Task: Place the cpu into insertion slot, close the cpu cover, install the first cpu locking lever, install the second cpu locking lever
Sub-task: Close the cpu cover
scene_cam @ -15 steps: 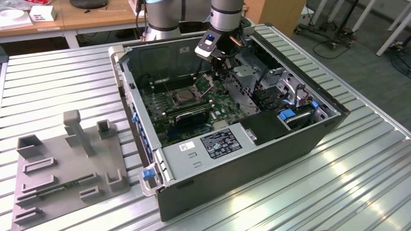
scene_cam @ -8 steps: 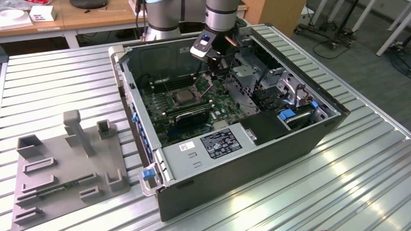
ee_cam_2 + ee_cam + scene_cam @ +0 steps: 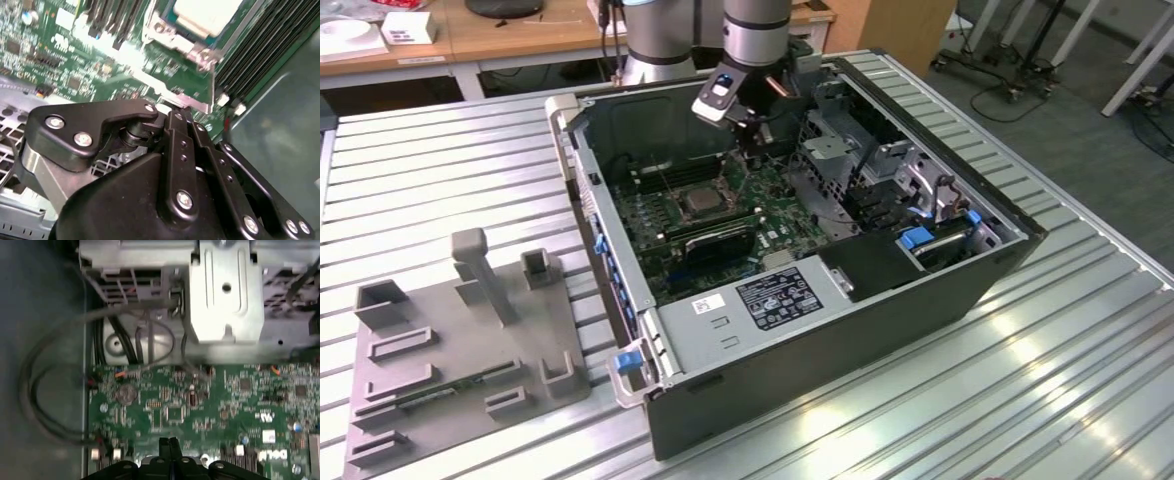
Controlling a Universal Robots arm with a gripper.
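Pincer (image 3: 179, 114) closed near seated cpu (image 3: 205, 15) in second wrist view

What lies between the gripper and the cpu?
In the second wrist view, the cpu cover and a strip of green board lie between the gripper and the cpu.

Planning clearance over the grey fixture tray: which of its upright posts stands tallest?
The slim post at the grey tray's back edge in the exterior view: it rises well above the short block beside it and everything else on the tray.
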